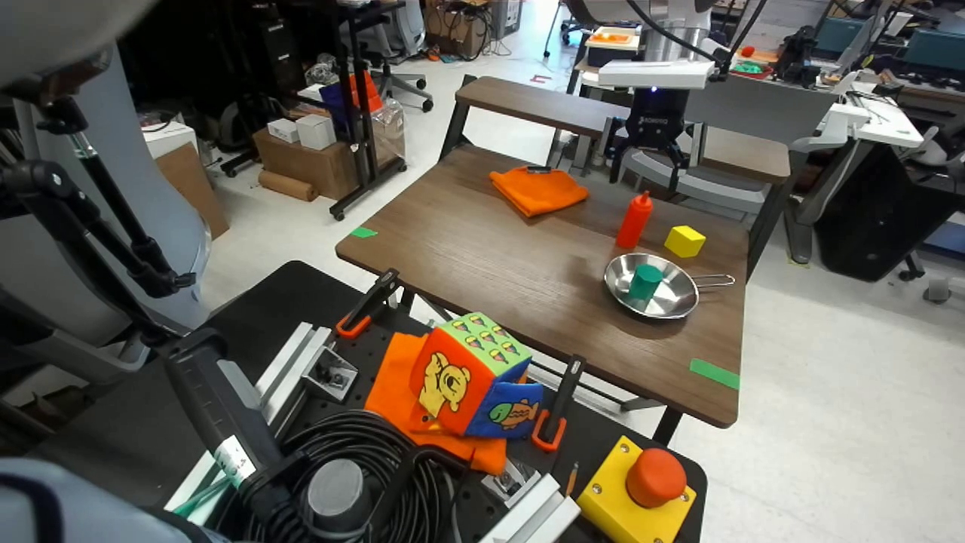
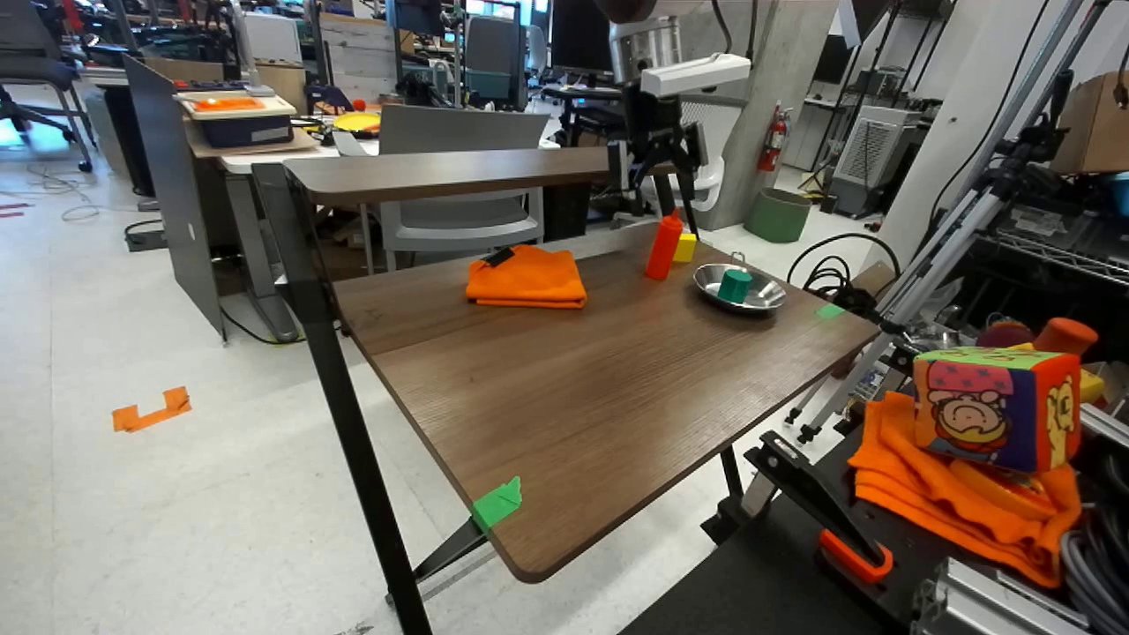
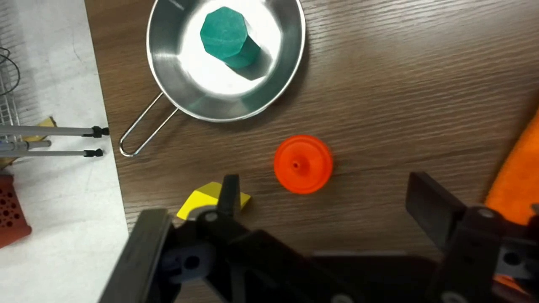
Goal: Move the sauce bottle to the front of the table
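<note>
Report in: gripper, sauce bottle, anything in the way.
Gripper open, empty, above the table. Sauce bottle upright on the table, not yet grasped. Yellow block and metal pan close by, possibly in the way.

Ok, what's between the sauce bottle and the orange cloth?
Only bare tabletop lies between bottle and cloth in both exterior views; in the wrist view, one jaw overlaps that stretch.

Brown table [image 1: 482,249], bottle [image 1: 633,222], block [image 1: 684,242], pan [image 1: 681,291], cloth [image 1: 539,193]
</note>
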Available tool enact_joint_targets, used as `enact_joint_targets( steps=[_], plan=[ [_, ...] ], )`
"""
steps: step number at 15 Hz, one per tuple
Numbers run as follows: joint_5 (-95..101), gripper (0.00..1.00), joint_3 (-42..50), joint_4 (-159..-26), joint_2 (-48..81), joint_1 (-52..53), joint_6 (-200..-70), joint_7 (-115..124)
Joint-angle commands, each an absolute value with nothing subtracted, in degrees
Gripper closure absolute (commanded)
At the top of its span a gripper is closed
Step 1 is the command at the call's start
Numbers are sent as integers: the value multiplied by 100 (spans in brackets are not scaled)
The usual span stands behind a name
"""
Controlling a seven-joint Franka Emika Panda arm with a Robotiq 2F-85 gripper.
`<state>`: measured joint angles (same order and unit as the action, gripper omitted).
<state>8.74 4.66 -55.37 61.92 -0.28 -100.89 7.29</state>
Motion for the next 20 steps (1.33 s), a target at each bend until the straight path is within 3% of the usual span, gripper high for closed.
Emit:
enact_joint_targets(
  steps=[1, 6, 7, 8, 15, 16, 20],
  plan=[
    [992, 0, 612, -4657, 6805, 48, -9494, 660],
    [1036, 0, 657, -4098, 7285, 27, -9023, 628],
    [1032, 25, 663, -3990, 7359, 23, -8944, 627],
    [1025, 26, 665, -3883, 7429, 18, -8884, 625],
    [1124, 82, 704, -3537, 7551, 42, -8883, 628],
    [1175, 88, 721, -3528, 7512, 65, -8920, 615],
    [1343, 88, 653, -3592, 7213, 91, -9128, 352]
  ],
)
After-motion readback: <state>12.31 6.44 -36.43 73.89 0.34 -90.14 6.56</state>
